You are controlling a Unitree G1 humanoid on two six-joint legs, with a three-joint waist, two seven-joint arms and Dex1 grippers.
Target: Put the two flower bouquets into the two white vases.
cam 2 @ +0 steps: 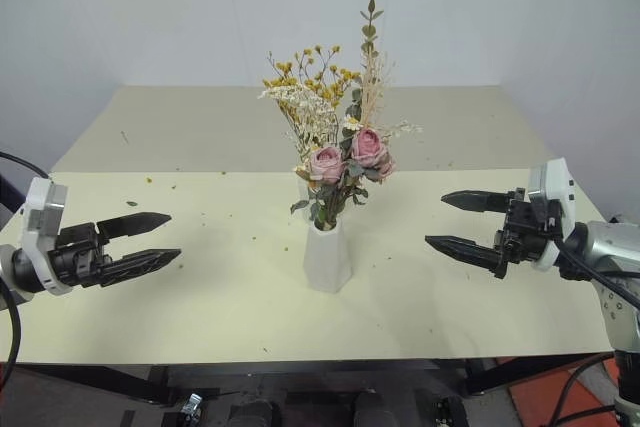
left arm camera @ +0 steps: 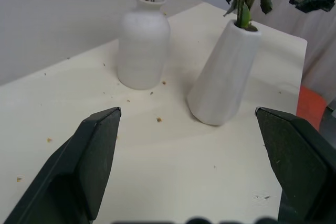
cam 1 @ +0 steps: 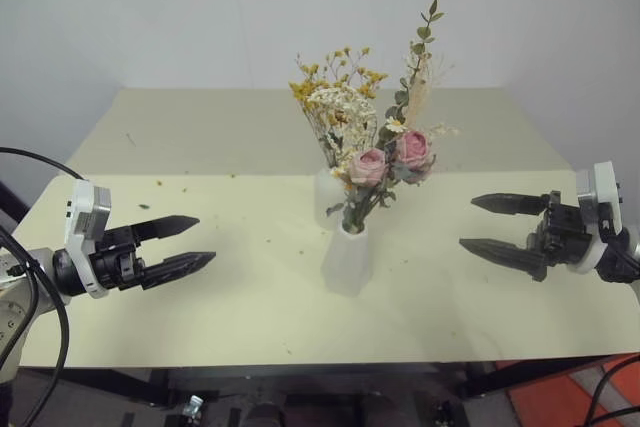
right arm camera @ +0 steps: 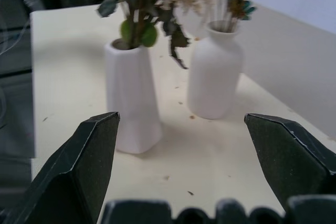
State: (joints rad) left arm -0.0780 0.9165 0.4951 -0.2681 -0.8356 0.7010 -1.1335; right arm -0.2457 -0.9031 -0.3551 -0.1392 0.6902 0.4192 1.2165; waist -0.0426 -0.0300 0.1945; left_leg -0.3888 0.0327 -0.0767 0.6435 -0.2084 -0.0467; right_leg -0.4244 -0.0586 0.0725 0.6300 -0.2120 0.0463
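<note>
Worktop [cam 1: 200, 317], cream, flecked with petal crumbs. Left hand [cam 1: 186, 243] and right hand [cam 1: 492, 224], fingers spread, empty, well apart at either side. Mid-worktop: pink roses [cam 1: 392, 159] in near tapered vase [cam 1: 347, 262]; yellow spray [cam 1: 335, 82] in far rounded vase [left arm camera: 143, 51].

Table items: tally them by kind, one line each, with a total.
White vases: 2, the tapered vase in front and the rounded vase behind it.
Flower bouquets: 2, the pink rose bunch in the tapered vase and the yellow dried spray in the rounded vase.
Total: 4
</note>
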